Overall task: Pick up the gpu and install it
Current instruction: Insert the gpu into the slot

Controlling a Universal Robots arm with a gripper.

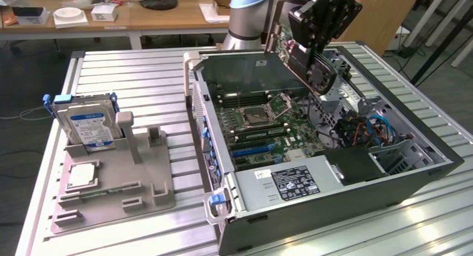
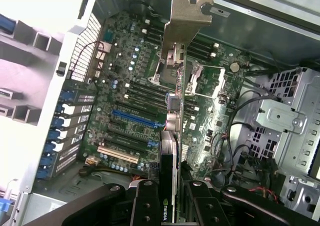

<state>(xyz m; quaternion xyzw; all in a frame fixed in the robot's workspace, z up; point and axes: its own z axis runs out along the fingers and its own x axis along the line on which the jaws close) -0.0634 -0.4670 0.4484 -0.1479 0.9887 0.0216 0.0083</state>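
A: Quick, left to right. On the exterior view's left there's the grey holder (image 1: 148,184), with the hard drive (image 1: 87,128) standing in it and the small square chip (image 1: 81,175) lying flat. Any risk there?

B: No, all well apart from the arm. Skip it. Next is the computer case (image 1: 414,173), side open, motherboard (image 1: 270,131) exposed.

A: Where's the gpu?

B: The gpu (image 1: 322,73) is up in the air over the far part of the case, tilted, not in any slot. The gripper (image 2: 170,198) is clamped on it. The wrist view has a finger (image 2: 145,206) on each side of the card's edge.

A: So what goes wrong?

B: Alignment, I'd say. In the wrist view the blue slot (image 2: 135,118) sits off to one side of the card's line, with the white slot (image 2: 117,155) near it. If the card comes down skewed, the edge connector hits bare board or the wrong slot, and pressing then could bend it.

A: Bracket?

B: The silver bracket (image 2: 186,16) looks close to a case wall. It could catch on the metal and twist the card. Thin card, narrow hold, so it may pivot in the grip.

A: Exterior view's right?

B: The blue cables (image 1: 377,126) and the drive cage (image 2: 285,121) are lower down in the case, away from the claw. A snag there would drag the card off line.
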